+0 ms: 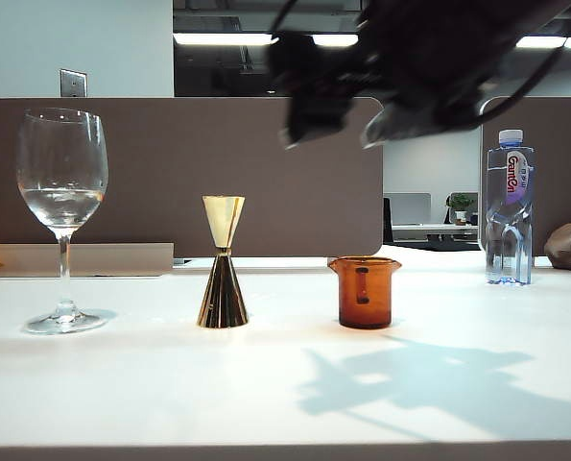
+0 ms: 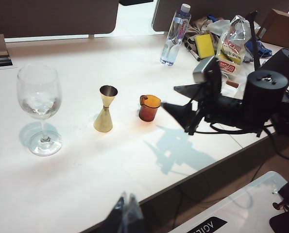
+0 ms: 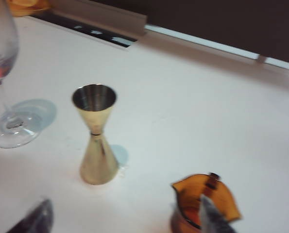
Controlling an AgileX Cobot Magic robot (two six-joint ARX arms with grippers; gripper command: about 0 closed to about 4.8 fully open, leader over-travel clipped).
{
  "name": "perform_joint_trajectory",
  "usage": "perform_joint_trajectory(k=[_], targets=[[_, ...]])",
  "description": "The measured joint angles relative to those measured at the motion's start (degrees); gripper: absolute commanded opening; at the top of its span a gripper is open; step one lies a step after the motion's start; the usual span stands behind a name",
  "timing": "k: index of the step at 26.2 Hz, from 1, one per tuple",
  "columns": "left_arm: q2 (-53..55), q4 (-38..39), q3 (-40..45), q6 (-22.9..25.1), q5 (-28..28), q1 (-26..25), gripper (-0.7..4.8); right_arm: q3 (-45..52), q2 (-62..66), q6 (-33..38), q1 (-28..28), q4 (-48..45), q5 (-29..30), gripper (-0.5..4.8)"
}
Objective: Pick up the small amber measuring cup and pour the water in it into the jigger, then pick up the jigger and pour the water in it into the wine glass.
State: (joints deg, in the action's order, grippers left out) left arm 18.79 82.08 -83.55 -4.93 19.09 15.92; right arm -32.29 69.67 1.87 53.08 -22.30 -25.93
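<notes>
Three vessels in a row on the white table (image 1: 170, 384) — wine glass (image 1: 62, 173) with a little water (image 1: 62, 204), gold jigger (image 1: 223, 279) in the middle, amber cup (image 1: 364, 291) beside it. Right gripper (image 2: 178, 101) up above the cup, fingers spread, holding nothing. Left gripper (image 2: 126, 213) near the table's front edge — closed, holding nothing.

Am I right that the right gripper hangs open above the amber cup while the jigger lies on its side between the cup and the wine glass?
Not quite: the jigger stands upright, as the exterior view shows. The right gripper, amber cup and wine glass are as you say.
</notes>
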Motion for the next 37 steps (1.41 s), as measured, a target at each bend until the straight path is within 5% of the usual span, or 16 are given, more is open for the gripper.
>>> perform_joint_trajectory(k=[2, 4, 8, 13, 23, 37], targets=[[-0.04, 0.00, 0.00, 0.00, 0.00, -0.02, -0.02, 1.44, -3.21, -0.02, -1.64, 2.08, -0.48, 0.89], [-0.04, 0.00, 0.00, 0.00, 0.00, 0.02, -0.02, 3.63, -6.58, -0.04, -4.11, 4.09, -0.63, -0.07], [-0.04, 0.00, 0.00, 0.00, 0.00, 0.00, -0.02, 6.97, -13.53, -0.13, -9.18, 8.11, 0.13, -0.05], [-0.02, 0.00, 0.00, 0.00, 0.00, 0.00, -0.02, 8.17, -22.51, -0.17, -19.65, 16.24, 9.94, -0.05], [-0.02, 0.00, 0.00, 0.00, 0.00, 0.00, -0.02, 9.46, -36.72, -0.17, -40.19, 23.85, 10.73, -0.04], [-0.02, 0.00, 0.00, 0.00, 0.00, 0.00, -0.02, 13.05, -41.03, -0.17, -46.38, 24.79, 10.58, -0.04]])
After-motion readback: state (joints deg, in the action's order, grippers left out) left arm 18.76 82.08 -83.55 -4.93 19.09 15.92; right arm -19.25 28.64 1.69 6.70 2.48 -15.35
